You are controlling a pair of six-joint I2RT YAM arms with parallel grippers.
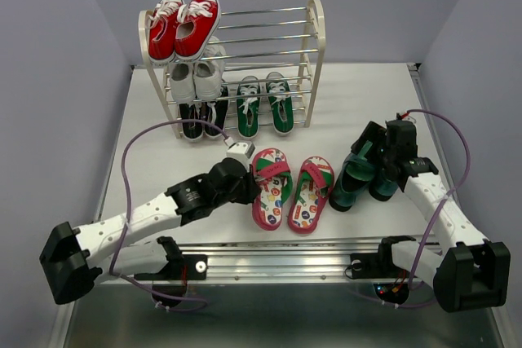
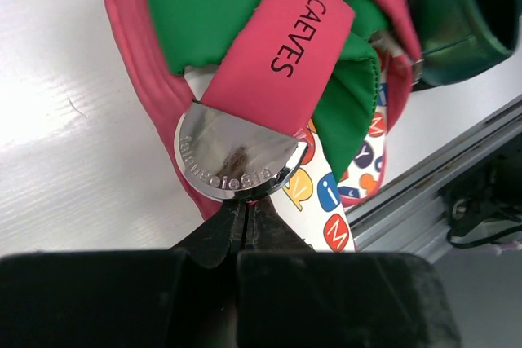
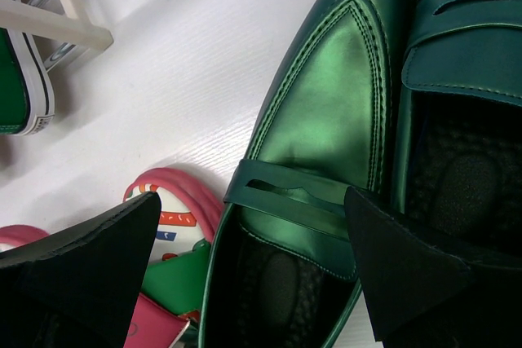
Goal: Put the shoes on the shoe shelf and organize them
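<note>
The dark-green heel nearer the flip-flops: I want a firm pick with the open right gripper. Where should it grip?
Probably the opening wall of the heel on its flip-flop side, from above, one right gripper finger inside, one outside. The other heel lies against its far side, and the glossy toe tapers.

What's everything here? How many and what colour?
shoe shelf: 1, cream and chrome, table back.
red sneakers: 2, red, shelf top, left.
white sneakers: 2, white, shelf middle, left.
black sneakers: 2, black, shelf bottom, left.
green sneakers: 2, green, shelf bottom, middle.
flip-flops: 2, pink with green straps, table front.
heels: 2, glossy dark green, table right.
left end effector: 1, black, shut at a flip-flop strap.
right end effector: 1, black, open over the heels.
</note>
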